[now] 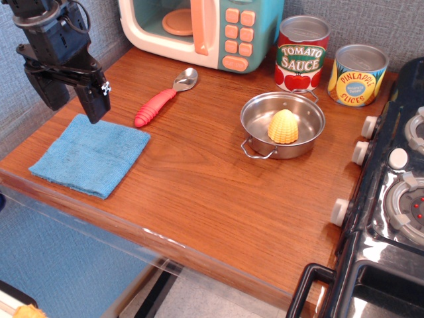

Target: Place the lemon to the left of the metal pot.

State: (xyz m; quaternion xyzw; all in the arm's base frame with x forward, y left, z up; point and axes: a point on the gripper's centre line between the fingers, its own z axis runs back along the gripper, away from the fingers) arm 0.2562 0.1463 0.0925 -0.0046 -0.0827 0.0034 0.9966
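Note:
The lemon point(283, 126), a small pale-yellow ridged dome, sits inside the metal pot point(255, 112), a shallow shiny steel pot with thin wire handles, right of the table's middle. My gripper point(74, 99) is black and hangs at the far left, above the back edge of the blue cloth, well away from the pot. Its two fingers point(93, 101) stand apart with nothing between them.
A blue cloth point(91, 154) lies at the front left. A red-handled spoon point(163, 99) lies between cloth and pot. A toy microwave point(199, 30) stands at the back, with tomato sauce point(301, 54) and pineapple point(357, 75) cans beside it. A toy stove point(397, 192) borders the right edge.

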